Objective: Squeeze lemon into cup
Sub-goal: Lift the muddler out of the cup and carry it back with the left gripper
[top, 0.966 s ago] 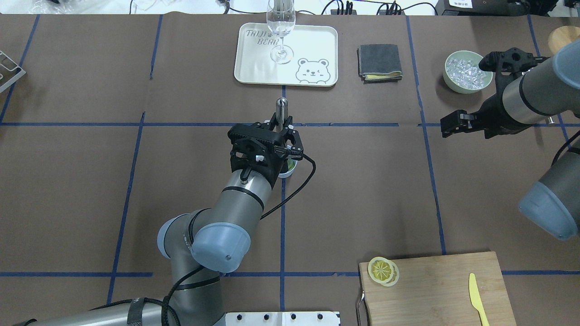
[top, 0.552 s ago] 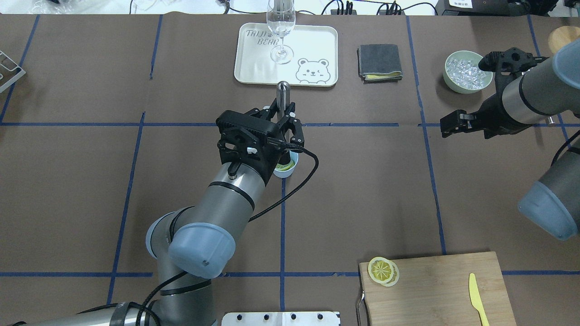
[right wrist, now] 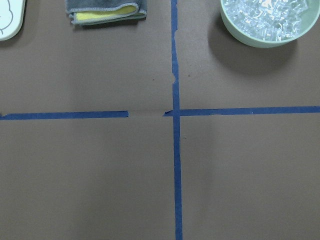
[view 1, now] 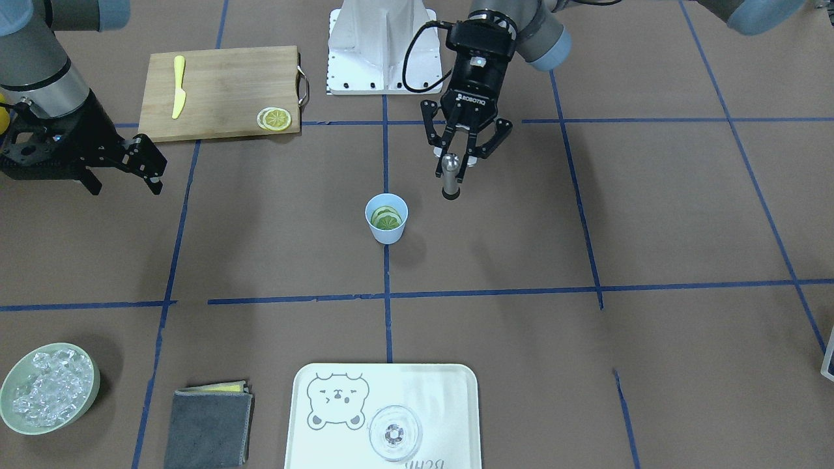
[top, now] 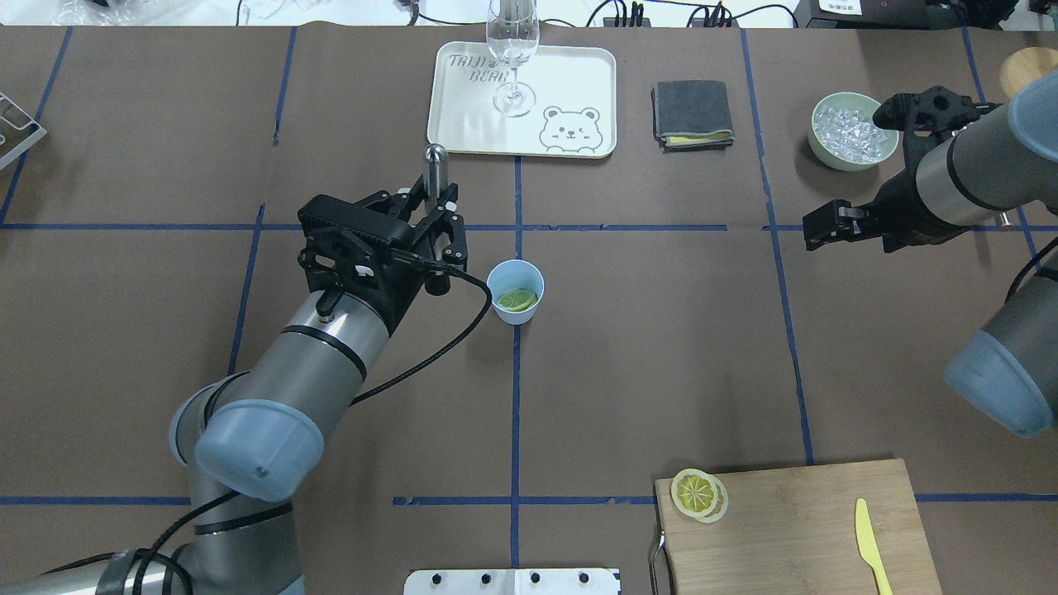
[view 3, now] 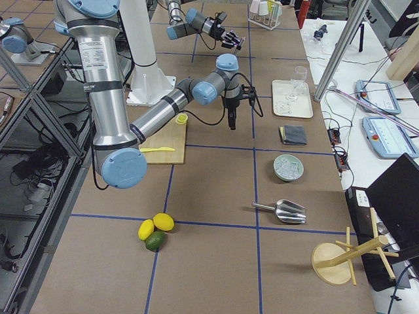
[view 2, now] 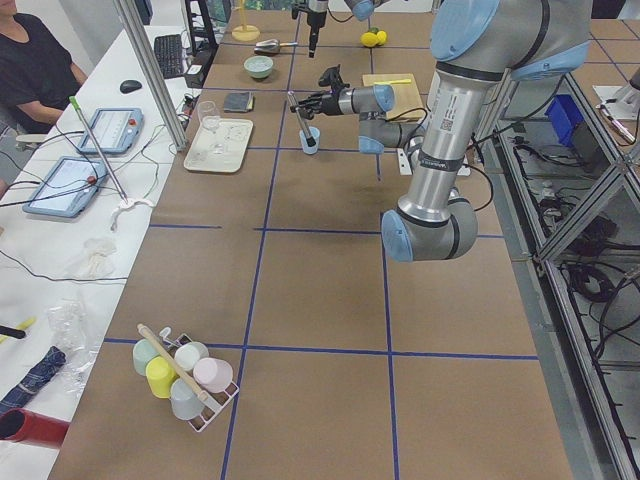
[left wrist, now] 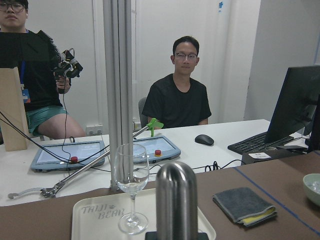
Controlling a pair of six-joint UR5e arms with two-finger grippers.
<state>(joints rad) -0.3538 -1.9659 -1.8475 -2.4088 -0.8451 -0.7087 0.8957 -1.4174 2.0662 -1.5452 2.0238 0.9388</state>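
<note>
Front-facing view: the left gripper (view 1: 451, 163) is clamping an upright steel rod (view 1: 449, 177) just beside the cup (view 1: 388, 234), which is holding the lemon slices (view 1: 386, 219). Overhead: the cup is standing mid-table, and the right gripper (top: 817, 231) is hovering well apart, its fingers' state impossible to tell.

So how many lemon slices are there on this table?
4 visible: two lemon slices overlapping inside the blue cup, and two more overlapping at a corner of the wooden cutting board. Others could be hidden beneath either pair.
</note>
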